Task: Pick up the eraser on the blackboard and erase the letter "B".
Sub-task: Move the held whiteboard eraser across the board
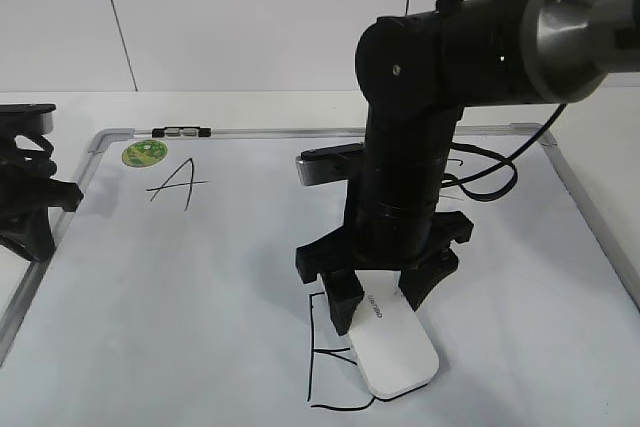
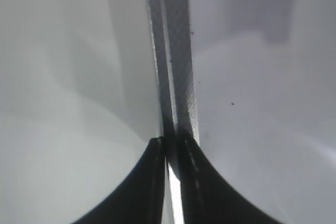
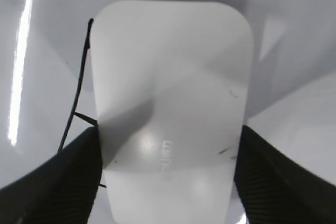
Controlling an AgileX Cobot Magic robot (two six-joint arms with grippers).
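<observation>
Now my right gripper (image 1: 388, 299) is open around the eraser (image 1: 395, 347) flat on the letter "B" (image 1: 330, 367) (my left gripper (image 2: 168, 182) is pressed together). I should lift my right gripper off the eraser.

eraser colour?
White, with faint grey lettering on top; the eraser shows best in the right wrist view.

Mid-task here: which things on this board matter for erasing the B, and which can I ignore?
Job:
eraser, between right gripper's open fingers
letter B
board

Ignore:
letter A
green sticker
clip
left gripper, parked at board's edge
</observation>
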